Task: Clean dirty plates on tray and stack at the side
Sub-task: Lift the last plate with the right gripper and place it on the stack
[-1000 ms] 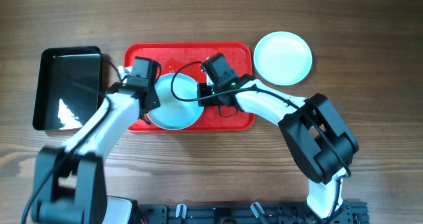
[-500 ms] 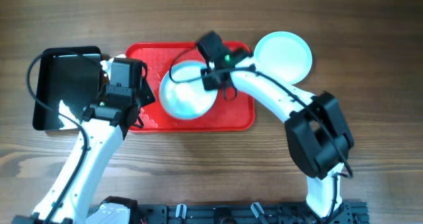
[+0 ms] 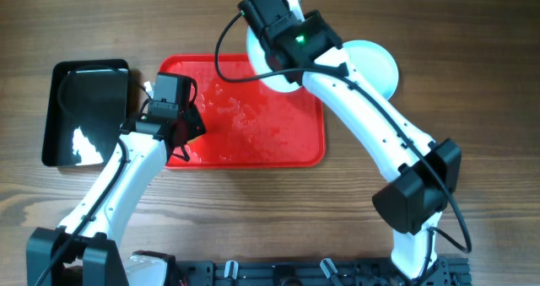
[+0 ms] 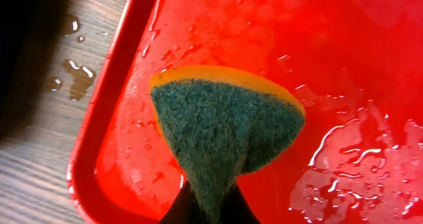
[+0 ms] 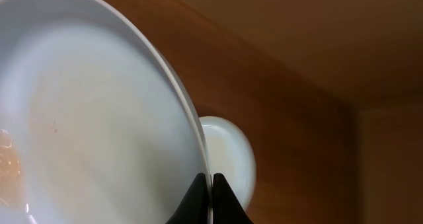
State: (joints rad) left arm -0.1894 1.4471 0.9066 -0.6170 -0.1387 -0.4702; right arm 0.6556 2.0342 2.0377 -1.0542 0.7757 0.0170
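The black tray (image 3: pixel 84 109) lies at 9 o'clock of the tray, apart from it, and has no part in the job.

The left gripper (image 4: pixel 208 207) has its fingers closed together on a sponge (image 4: pixel 225 128), green scouring face towards the wrist camera, yellow backing beyond. It hangs over the tray's 9 o'clock rim, judged to be parked clear of the other arm's path.

The tray (image 3: pixel 245 126) is red and wet, with water beads and suds across its floor. No plate is seen on it.

The right gripper (image 5: pixel 210 184) is pinched tight on the rim of a plate (image 5: pixel 99 118), held on edge above the tray's 1 o'clock corner. It is judged to be bound for the stack.

The stack (image 3: pixel 375 67) sits on the table at 2 o'clock of the tray. Whether it holds one plate or two cannot be told.
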